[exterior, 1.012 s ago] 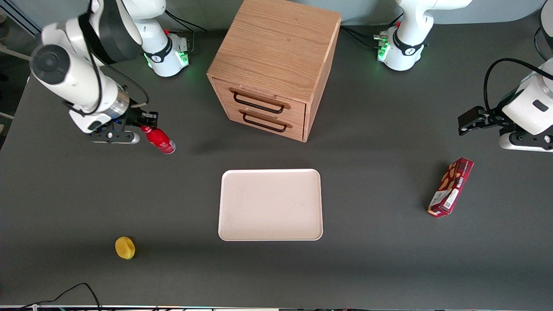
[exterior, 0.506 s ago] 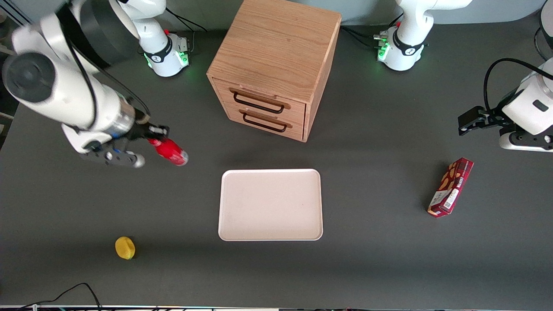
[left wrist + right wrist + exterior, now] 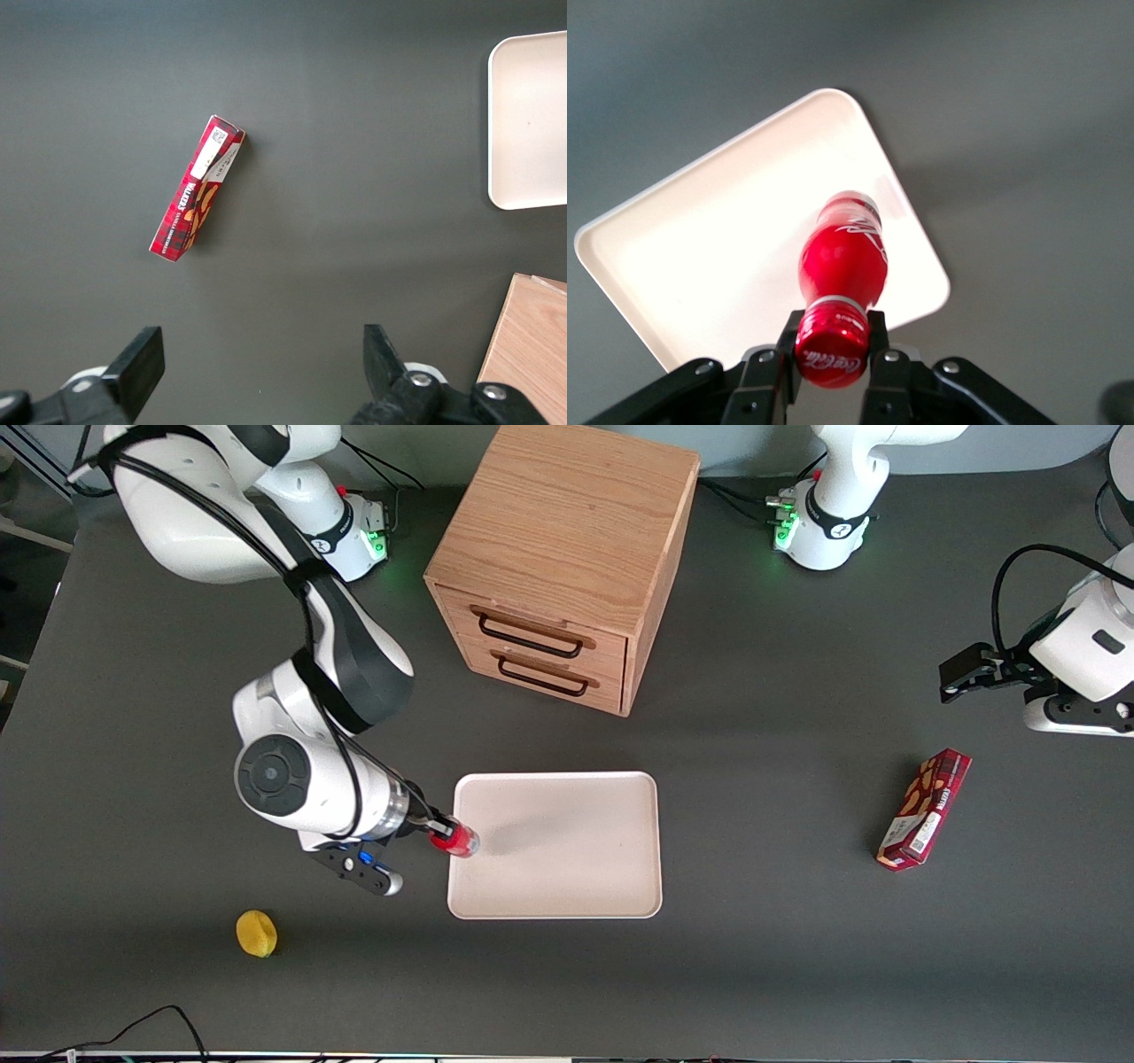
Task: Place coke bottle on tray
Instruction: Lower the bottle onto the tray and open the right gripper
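Observation:
The small red coke bottle [image 3: 457, 840] hangs in my right gripper [image 3: 437, 833], held by its cap end, above the edge of the tray nearest the working arm. In the right wrist view the gripper [image 3: 832, 341] is shut on the bottle's capped neck, and the red body [image 3: 843, 257] with white lettering points down over the tray [image 3: 718, 257]. The pale pinkish-white tray [image 3: 567, 850] lies flat on the dark table in front of the wooden drawer cabinet. A corner of the tray also shows in the left wrist view [image 3: 532, 124].
A wooden two-drawer cabinet [image 3: 567, 540] stands farther from the front camera than the tray. A yellow lemon-like object [image 3: 256, 934] lies nearer the camera at the working arm's end. A dark red snack box [image 3: 923, 808] lies toward the parked arm's end, also in the left wrist view [image 3: 195, 197].
My right gripper has carried the coke bottle from beside the cabinet's working-arm side toward the front camera, to over the tray's edge. Tray, lemon and snack box have not moved.

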`<state>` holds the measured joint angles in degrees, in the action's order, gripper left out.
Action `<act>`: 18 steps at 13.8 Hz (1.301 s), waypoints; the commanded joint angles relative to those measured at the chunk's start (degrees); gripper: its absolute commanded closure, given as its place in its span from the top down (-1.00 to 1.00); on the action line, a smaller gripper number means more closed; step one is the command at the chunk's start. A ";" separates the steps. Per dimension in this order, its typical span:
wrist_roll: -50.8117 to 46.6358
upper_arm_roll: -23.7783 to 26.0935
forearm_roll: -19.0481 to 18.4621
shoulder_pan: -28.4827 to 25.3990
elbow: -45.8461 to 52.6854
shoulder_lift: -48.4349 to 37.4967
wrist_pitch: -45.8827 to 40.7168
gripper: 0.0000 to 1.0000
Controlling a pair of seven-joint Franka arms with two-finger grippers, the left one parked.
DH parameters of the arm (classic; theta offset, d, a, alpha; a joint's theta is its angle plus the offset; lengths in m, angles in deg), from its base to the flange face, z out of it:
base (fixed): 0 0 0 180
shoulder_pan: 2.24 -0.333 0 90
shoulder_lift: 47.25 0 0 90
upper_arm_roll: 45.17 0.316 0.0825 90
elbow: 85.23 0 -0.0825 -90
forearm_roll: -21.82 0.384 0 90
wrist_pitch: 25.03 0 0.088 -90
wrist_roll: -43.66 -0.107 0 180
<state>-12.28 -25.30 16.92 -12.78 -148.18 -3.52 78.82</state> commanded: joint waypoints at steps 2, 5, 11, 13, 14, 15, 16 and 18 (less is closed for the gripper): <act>-6.27 0.34 -6.24 -2.54 3.62 4.78 4.42 -1.00; -6.81 0.43 -7.67 -2.64 3.62 6.11 5.49 -1.00; -6.29 1.74 -7.75 -1.59 3.53 3.14 2.17 1.00; -3.67 3.32 -7.67 -0.02 2.92 -3.60 -4.40 1.00; -0.43 5.59 -7.67 1.73 1.96 -8.17 -9.49 1.00; 2.65 6.92 -7.49 3.84 -0.05 -13.87 -16.07 1.00; 5.55 7.37 -7.06 5.08 -3.29 -20.11 -19.52 1.00; 13.97 6.06 -0.60 8.76 -11.45 -33.29 -23.93 1.00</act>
<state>-5.81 -18.29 11.19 -8.43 -145.93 -21.85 57.06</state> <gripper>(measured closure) 0.000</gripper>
